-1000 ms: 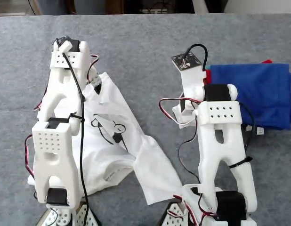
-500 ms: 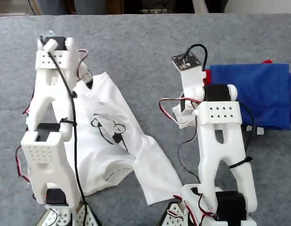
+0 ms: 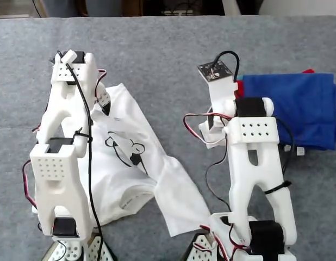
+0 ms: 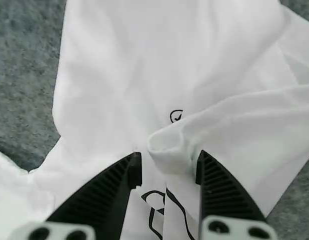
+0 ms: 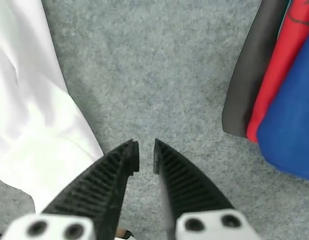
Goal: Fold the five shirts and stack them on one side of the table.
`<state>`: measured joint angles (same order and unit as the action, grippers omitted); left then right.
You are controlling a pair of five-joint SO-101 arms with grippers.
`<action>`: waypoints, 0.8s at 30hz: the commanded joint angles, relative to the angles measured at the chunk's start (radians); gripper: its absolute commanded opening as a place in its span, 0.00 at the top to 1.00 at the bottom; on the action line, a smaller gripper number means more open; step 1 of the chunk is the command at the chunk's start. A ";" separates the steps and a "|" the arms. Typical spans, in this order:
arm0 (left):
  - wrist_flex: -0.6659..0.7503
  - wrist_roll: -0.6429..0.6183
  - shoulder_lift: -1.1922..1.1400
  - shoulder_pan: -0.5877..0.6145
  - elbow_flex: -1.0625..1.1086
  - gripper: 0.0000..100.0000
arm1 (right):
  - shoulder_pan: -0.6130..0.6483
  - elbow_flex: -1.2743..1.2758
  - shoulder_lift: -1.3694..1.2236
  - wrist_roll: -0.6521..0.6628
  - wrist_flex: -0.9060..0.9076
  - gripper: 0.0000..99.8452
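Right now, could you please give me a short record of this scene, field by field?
white shirt: unfolded, spread on the grey table, print up
left gripper: open, with a raised fold of the white shirt between its fingers
right gripper: nearly shut, empty, over bare table between the white shirt and the stack
stack: folded, beside the right arm; blue shirt on top, with the edges of the red shirt and dark shirt showing
task state: white shirt not yet folded
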<state>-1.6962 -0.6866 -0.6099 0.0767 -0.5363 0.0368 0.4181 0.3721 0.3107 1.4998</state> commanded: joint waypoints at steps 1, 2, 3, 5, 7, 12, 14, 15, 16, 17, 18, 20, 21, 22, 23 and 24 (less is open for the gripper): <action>-0.005 -0.009 0.012 -0.001 -0.038 0.84 | -0.017 -0.001 0.028 0.000 -0.011 0.93; -0.005 -0.009 0.012 0.001 -0.042 0.86 | -0.017 -0.001 0.028 0.000 -0.011 0.93; -0.006 -0.009 0.012 0.001 -0.044 0.88 | -0.017 -0.001 0.028 0.002 -0.011 0.94; -0.006 -0.009 0.012 0.001 -0.044 0.88 | -0.017 -0.001 0.028 0.003 -0.011 0.94; -0.006 -0.009 0.012 0.001 -0.044 0.88 | -0.017 -0.001 0.028 0.003 -0.011 0.94; -0.006 -0.008 0.014 0.001 -0.044 0.89 | -0.017 -0.001 0.028 0.005 -0.011 0.94; -0.006 -0.008 0.014 0.001 -0.044 0.89 | -0.017 -0.001 0.028 0.005 -0.011 0.94; -0.006 -0.008 0.014 0.001 -0.045 0.89 | -0.017 -0.001 0.028 0.005 -0.011 0.94; -0.006 -0.008 0.014 0.001 -0.045 0.89 | -0.017 -0.001 0.028 0.005 -0.011 0.94; -0.005 -0.008 0.014 0.004 -0.045 0.89 | -0.017 -0.001 0.028 0.005 -0.011 0.94; -0.002 -0.005 0.014 0.005 -0.047 0.91 | -0.017 -0.001 0.028 0.005 -0.011 0.94; -0.002 0.002 0.014 0.008 -0.067 0.95 | -0.017 -0.001 0.028 0.005 -0.011 0.94; -0.002 0.020 0.014 0.008 -0.088 0.97 | -0.017 -0.001 0.028 0.005 -0.011 0.94; 0.000 0.034 0.014 0.008 -0.113 0.97 | -0.017 -0.001 0.028 0.005 -0.011 0.94; 0.000 0.040 0.014 0.007 -0.143 0.97 | -0.017 -0.001 0.028 0.005 -0.011 0.94; 0.002 0.044 0.014 0.007 -0.185 0.97 | -0.017 -0.001 0.028 0.005 -0.011 0.94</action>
<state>-1.6978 -0.6636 -0.6114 0.0767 -0.6084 0.0353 0.4181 0.3721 0.3107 1.4998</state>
